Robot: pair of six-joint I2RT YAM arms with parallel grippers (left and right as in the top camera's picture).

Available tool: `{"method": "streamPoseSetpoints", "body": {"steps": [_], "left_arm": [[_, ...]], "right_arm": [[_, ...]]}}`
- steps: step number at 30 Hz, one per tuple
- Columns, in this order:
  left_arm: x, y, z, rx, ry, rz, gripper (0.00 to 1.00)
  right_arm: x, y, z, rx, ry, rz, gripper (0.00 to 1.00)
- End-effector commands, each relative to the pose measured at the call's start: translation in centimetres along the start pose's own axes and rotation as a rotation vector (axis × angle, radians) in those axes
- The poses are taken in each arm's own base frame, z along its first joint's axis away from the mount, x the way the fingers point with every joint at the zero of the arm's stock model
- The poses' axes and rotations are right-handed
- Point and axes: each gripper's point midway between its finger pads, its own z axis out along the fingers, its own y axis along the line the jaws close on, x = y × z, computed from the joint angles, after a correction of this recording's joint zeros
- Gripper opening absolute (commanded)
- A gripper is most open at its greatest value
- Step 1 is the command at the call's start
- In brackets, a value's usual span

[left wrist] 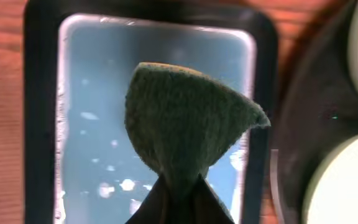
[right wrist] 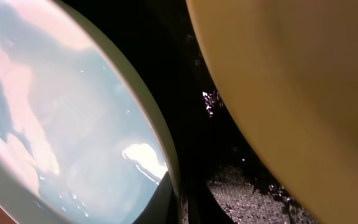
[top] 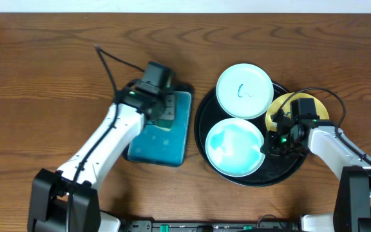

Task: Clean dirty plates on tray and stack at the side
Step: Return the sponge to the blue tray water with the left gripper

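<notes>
Pinching sponge [left wrist: 185,124] in left gripper [left wrist: 176,198] | right gripper [top: 269,145] at front-edge plate [top: 234,147] rim, nearly closed | risk: glossy plate slips free

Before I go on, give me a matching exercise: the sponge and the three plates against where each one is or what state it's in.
Things
1. sponge
2. rear pale plate
3. front pale plate
4. yellow plate

Places or states
A. rim between the fingers of the right gripper, surface glossy
B. right side of the black tray, partly hidden in the overhead view
C. pinched by the left gripper over the teal tray
D. dark squiggle on it, nothing touching it

Pairs: 1-C, 2-D, 3-A, 4-B
</notes>
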Motion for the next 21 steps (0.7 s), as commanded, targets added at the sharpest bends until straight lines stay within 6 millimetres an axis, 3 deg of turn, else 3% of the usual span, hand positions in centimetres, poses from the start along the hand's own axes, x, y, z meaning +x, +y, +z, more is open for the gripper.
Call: {"method": "streamPoseSetpoints", "body": {"steps": [1,4,11,13,14,15,19,20,21], "left_arm": [[1.5,0.8,1.3,0.073,0.059,0.036,0.07],[2.6,2.0,3.2,0.068,0.088,0.008,0.07],[4.6,2.7,6.5,0.053,0.154,0.012,0.07],[5.2,2.9,7.3,0.047,0.181,0.009,0.17],[5.5,3.0,7.7,0.044,0.196,0.008,0.31],[5.7,3.0,8.0,0.041,0.207,0.007,0.36],[5.9,3.1,8.3,0.039,0.214,0.005,0.42],[5.7,3.1,8.3,0.041,0.208,0.006,0.33],[5.6,3.0,8.2,0.043,0.202,0.007,0.08]], "right_arm": [[0.7,-0.4,1.0,0.007,0.005,-0.011,0.05],[0.7,-0.7,1.5,0.004,-0.017,-0.02,0.02],[0.8,-0.7,1.6,0.004,-0.018,-0.021,0.01],[0.8,-0.7,1.6,0.004,-0.017,-0.02,0.01],[0.9,-0.7,1.6,0.005,-0.015,-0.02,0.01],[0.9,-0.7,1.6,0.005,-0.015,-0.019,0.01],[0.9,-0.7,1.6,0.004,-0.014,-0.019,0.01],[0.9,-0.7,1.6,0.005,-0.013,-0.019,0.01],[0.9,-0.7,1.6,0.005,-0.013,-0.018,0.01]]}}
